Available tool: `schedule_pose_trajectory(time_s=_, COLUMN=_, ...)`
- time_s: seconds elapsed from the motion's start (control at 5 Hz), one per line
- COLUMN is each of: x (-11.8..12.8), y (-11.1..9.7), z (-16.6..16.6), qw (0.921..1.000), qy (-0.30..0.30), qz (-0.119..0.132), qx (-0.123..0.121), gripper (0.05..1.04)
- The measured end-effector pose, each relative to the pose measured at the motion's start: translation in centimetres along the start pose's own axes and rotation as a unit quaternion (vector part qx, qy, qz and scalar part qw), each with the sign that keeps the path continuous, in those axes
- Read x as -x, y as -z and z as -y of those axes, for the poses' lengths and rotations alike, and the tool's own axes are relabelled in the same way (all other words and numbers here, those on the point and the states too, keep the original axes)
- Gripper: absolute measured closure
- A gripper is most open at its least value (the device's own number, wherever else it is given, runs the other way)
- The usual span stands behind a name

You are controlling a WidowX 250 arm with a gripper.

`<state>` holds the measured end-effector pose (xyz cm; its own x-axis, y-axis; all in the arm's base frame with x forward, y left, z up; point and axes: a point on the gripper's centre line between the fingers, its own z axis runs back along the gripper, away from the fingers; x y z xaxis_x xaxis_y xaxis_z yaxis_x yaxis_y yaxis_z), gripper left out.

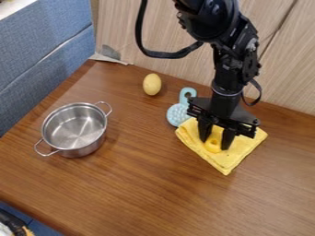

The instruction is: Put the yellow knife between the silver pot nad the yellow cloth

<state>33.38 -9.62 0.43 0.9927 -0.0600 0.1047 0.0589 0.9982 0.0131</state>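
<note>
The black gripper hangs down over the yellow cloth at the right of the table, its two fingers apart. Low between them a rounded yellow piece with a hole, likely the end of the yellow knife, lies on the cloth. The rest of the knife is hidden or blends into the cloth. To the left stands the silver pot, empty, with a loop handle on either side.
A light blue brush-like item lies just behind the cloth's left corner. Farther back is a yellow egg-shaped object. The wooden table meets a wood-panel wall behind and blue panels at the left.
</note>
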Motion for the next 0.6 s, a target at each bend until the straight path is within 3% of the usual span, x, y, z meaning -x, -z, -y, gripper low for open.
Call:
schedule_pose_trajectory(time_s=0.2, x=-0.2, y=-2.3, z=0.2, qw=0.9998, qy=0.003, qz=0.017, qx=0.012, gripper=0.621)
schedule_pose_trajectory(time_s=0.4, x=0.0, y=-5.2, z=-1.0, qw=0.9984, qy=-0.007, qz=0.051, qx=0.024, gripper=0.621)
schedule_pose_trajectory(time_s=0.6, x=1.7, y=-7.0, z=-3.0, qw=0.9969, qy=-0.031, qz=0.068, qx=0.024, gripper=0.621)
